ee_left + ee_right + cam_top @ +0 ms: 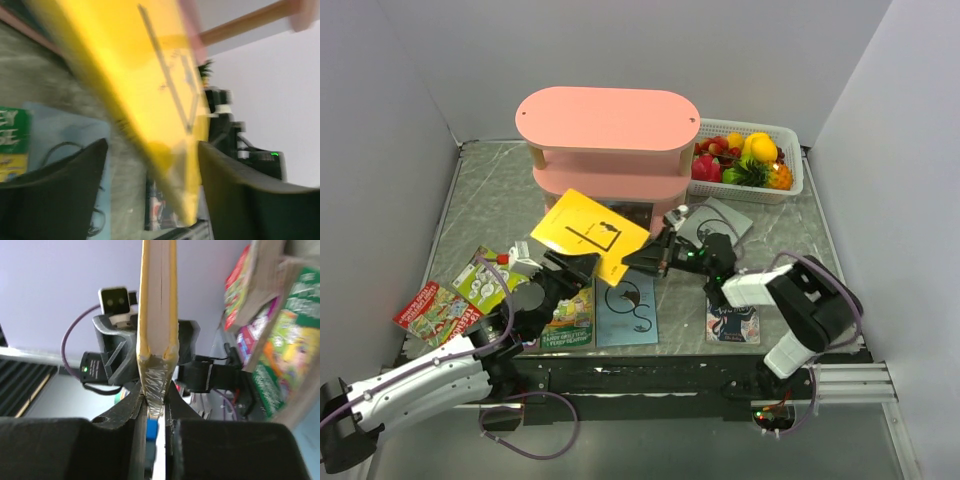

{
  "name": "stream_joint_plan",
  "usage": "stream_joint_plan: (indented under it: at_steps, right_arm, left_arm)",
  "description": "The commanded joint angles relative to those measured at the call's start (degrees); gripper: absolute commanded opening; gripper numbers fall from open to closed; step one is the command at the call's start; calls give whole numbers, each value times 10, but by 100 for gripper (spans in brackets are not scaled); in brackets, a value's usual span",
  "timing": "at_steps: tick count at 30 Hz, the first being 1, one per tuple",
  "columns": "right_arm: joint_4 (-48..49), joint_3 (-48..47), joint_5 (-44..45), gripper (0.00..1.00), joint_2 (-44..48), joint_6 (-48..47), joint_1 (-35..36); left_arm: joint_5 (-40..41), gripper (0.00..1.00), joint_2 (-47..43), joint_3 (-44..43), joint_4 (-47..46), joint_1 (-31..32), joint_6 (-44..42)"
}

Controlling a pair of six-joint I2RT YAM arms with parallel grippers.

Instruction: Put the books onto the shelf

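Books lying flat on the table, nearest me: red book (428, 308) and lime-green book (485, 280) at left, green book (570, 320) and light blue book (627, 312) in the middle, dark book (732, 322) at right. None belongs to this step.

Left gripper (152, 150): jaws spread wide, straddling the lower edge of the yellow book (588, 232) without clamping it.

Right gripper (156, 410): fingers pinched tight on the book's taped corner, so I judge this arm carries the weight.

Yellow book: aloft and tilted between the two grippers, just in front of the lower tiers of the pink shelf (608, 120).

Handling notes, my judgement:
- I would draw the left arm straight back first, so its fingers cannot catch the cover.
- A corner hold lets a thin paperback sag or swing, so I would move slowly.
- I would level the book, then feed its free edge between the boards, clear of the posts.

Fruit basket (790, 185): far right, beside the shelf. I would keep the swing away from it.
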State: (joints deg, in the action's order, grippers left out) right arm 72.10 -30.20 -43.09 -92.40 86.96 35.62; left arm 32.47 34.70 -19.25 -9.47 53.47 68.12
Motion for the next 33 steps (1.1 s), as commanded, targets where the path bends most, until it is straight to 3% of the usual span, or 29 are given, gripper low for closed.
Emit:
stream_joint_plan:
  at_steps: [1, 2, 6, 8, 10, 14, 19, 33]
  right_arm:
    - [18, 27, -38, 0, 102, -51, -58]
    - [-9, 30, -46, 0, 133, -64, -76]
    - [-184, 12, -74, 0, 208, -174, -104]
    - [-349, -13, -68, 0, 237, -232, -107]
    - [-505, -61, -63, 0, 244, -325, -106]
    - [-649, -109, -58, 0, 228, -415, -107]
    - [-640, -112, -53, 0, 202, -420, -110]
    - [-464, -155, -96, 0, 78, -319, -113]
  left_arm:
    - [60, 88, -2, -66, 242, 3, 44]
    - [87, 93, -5, -78, 266, 3, 49]
    - [138, 96, -32, -91, 352, 2, 74]
    - [158, 95, -53, -96, 400, 2, 100]
    - [186, 95, -74, -105, 438, 3, 138]
    - [212, 94, -99, -121, 489, 3, 152]
    - [236, 94, -122, -126, 484, 2, 132]
    - [226, 93, -111, -116, 474, 3, 139]
